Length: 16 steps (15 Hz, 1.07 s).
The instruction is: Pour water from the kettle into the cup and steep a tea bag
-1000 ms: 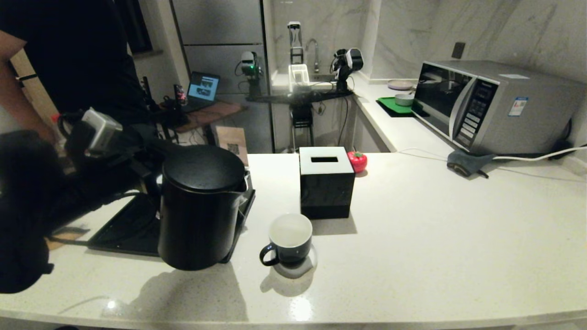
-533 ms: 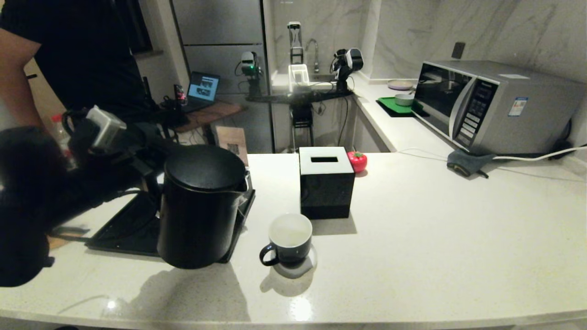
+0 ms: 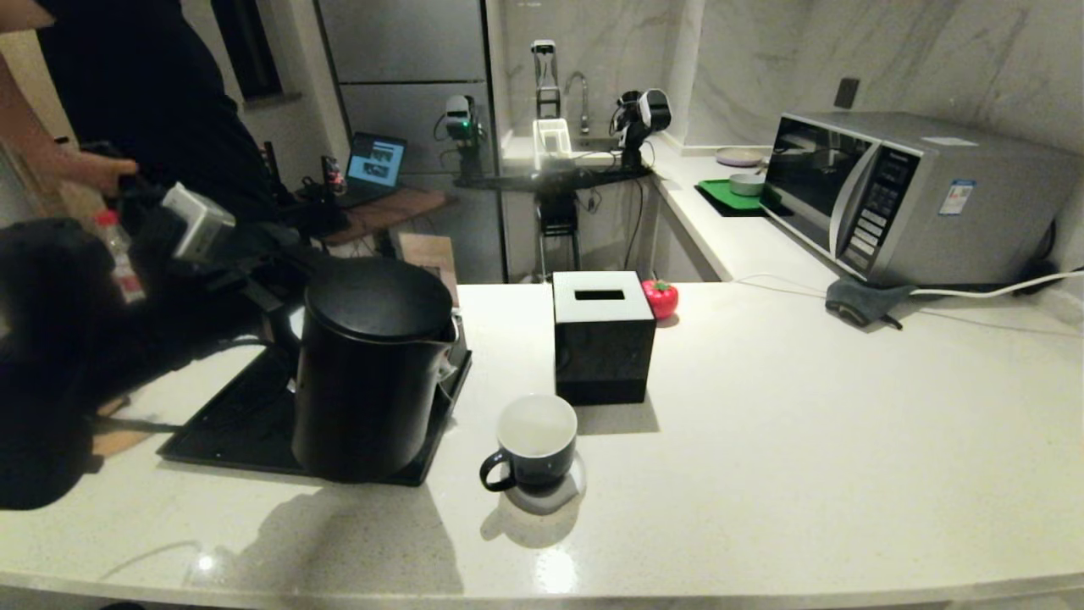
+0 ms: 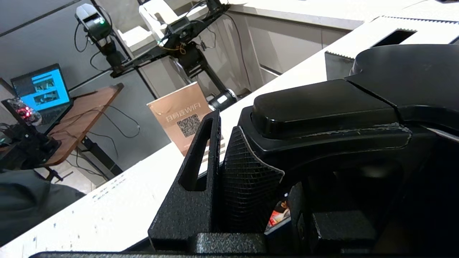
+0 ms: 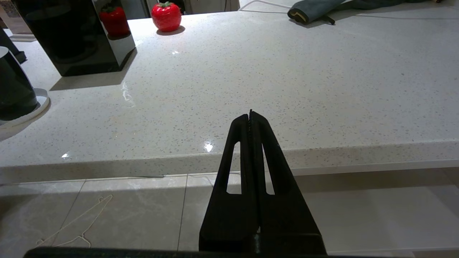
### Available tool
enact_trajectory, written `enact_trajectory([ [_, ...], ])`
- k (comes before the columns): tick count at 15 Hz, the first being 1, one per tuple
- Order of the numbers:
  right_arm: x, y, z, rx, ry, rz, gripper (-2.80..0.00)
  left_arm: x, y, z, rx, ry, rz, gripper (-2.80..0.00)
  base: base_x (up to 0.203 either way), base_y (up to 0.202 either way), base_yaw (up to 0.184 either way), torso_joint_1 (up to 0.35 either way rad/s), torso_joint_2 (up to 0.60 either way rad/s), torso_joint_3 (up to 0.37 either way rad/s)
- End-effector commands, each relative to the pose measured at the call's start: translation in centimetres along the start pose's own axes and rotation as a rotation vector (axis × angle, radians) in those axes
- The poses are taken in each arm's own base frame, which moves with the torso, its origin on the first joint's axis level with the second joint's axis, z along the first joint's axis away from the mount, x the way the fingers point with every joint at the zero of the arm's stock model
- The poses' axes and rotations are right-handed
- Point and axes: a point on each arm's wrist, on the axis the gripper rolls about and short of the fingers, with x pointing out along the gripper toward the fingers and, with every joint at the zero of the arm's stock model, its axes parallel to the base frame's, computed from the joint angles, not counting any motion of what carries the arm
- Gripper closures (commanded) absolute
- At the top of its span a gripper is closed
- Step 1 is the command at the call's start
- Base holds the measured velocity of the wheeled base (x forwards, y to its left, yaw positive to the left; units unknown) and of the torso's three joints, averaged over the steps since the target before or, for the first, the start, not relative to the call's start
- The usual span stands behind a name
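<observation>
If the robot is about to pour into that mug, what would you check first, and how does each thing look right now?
1. Grip on the kettle: left gripper is closed on its handle. Ok.
2. Kettle lid on: ok.
3. Cup upright, mouth open, on its coaster: ok.
4. Spout over the cup: not ok, the kettle is beside it, over the black tray.
5. Tissue box stands close behind the cup: cannot tell if it hinders.
6. Right gripper shut, off the counter edge: ok.
</observation>
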Motion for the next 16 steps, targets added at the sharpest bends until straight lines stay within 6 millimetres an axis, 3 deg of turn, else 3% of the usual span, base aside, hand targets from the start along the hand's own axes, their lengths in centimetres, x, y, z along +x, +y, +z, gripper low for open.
enact_trajectory([
  [1, 0.0, 0.0, 0.0, 0.000, 0.001, 0.000, 0.00, 0.2, 0.0, -0.2, 0.013, -0.001, -0.004, 0.00, 0.000, 0.000, 0.000, 0.000, 0.00, 0.000],
  [16, 0.0, 0.0, 0.0, 0.000, 0.000, 0.000, 0.00, 1.5, -0.8, -0.4, 0.086, 0.036, -0.063, 0.00, 0.000, 0.000, 0.000, 0.000, 0.00, 0.000],
])
